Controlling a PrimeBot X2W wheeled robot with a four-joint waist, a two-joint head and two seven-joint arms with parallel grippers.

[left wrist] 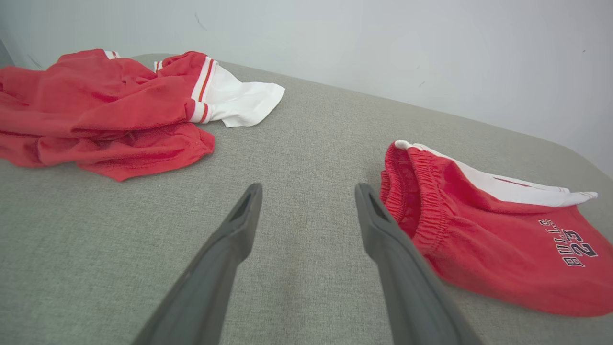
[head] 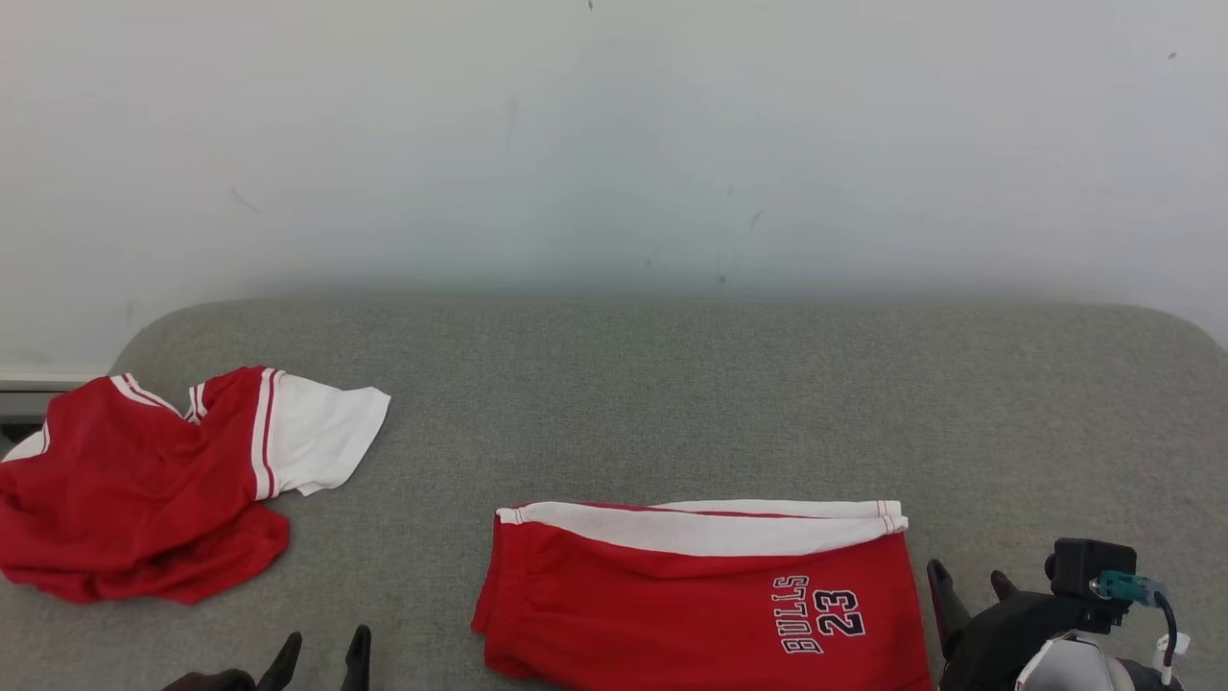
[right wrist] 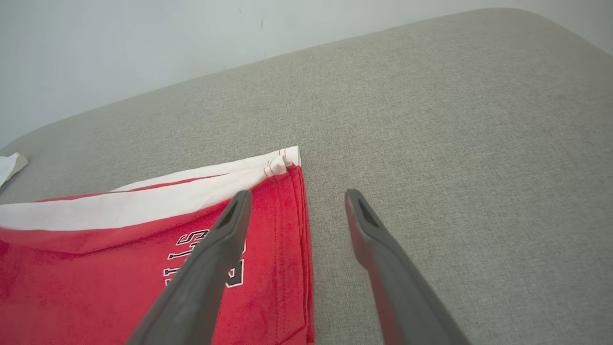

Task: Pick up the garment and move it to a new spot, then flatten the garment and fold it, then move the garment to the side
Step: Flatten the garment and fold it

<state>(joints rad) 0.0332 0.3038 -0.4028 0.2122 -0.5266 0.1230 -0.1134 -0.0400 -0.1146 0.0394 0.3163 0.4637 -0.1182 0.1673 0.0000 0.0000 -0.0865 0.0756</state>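
**Table** [head: 672, 403]. Grey cloth top, rounded far corners. Bare from 10 through 3 o'clock of the head view, with ample room for a set-down toward 3.

**Shorts** [head: 700, 605]. Red, with a white side stripe [head: 710, 528] along the far edge. Lay flat at 6 o'clock, doubled leg over leg, waistband [left wrist: 421, 191] toward 9, hems [right wrist: 301, 230] toward 3. Judged to be the task's garment, already flattened and folded once. Next due either a further fold or the shift to the side; could not be settled which. Likely to sag in the middle and spill open if lifted by one end.

**Shirt** [head: 144, 480]. Red with a white sleeve, crumpled at 8 o'clock, well apart from the shorts. Best left alone and cleared by any sweep.

**Right gripper** [head: 969, 573]. At 5 o'clock, fingers spread wide, empty, just beside the hem edge. Best lowered onto the hem corner, with all layers pinched at once.

**Left gripper** [head: 326, 635]. At 7 o'clock, fingers likewise apart, nothing held, over bare table near the waistband. Best brought toward 3 to take the elastic through every layer, then raised level with the right, low and together.

**Print** [head: 820, 614]. "BULLS 23", dark lettering edged in white, close to the hems.
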